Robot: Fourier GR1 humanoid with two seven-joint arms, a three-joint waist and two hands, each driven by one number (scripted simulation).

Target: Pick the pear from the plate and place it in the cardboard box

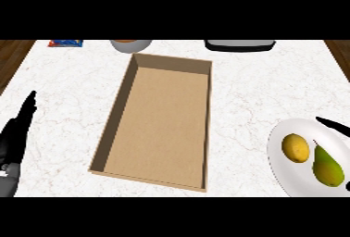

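A green-yellow pear (327,167) lies on the white plate (287,173) at the right edge of the counter, beside a yellow lemon (295,147). The cardboard box (160,122), long, open-topped and with nothing in it, sits in the middle of the counter. My left hand (19,127) rests at the left edge, fingers straight and pointing up, holding nothing. Only black fingertips of my right hand (334,125) show at the right edge, just above the plate and apart from the pear.
Along the counter's far edge stand a grey bowl (130,45), a dark container (240,45) and a blue packet (65,43). Bare marble lies between the box and the plate. Wooden floor shows past both far corners.
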